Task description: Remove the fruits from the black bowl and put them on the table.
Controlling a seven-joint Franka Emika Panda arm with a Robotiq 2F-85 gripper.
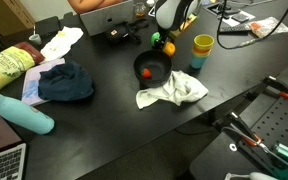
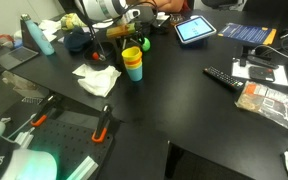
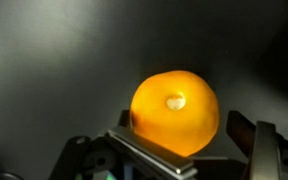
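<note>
Black, smooth and matte, the table fills most of both exterior views, in what looks like an office or lab. Near the middle of its width sits a round black bowl with a small red fruit inside it. Just beside the bowl, on its far side, is an orange.

The white arm reaches down from the far edge, with its wrist bent so the gripper points down over the orange. In the wrist view the orange is round and glossy with a pale stem dimple facing the camera, and dark table lies behind it. It sits between the gripper's dark fingers. The jaws are spread a little wider than the fruit. A thin dark gap shows on one side, and whether the other finger touches the fruit cannot be told.

A crumpled white cloth lies on the near side of the bowl, touching it. A stack of plastic cups, yellow over teal, stands beside the bowl. A bunched dark blue cloth and a teal bottle, standing upright, are well apart from the bowl. A tablet and a black remote lie elsewhere on the table.
</note>
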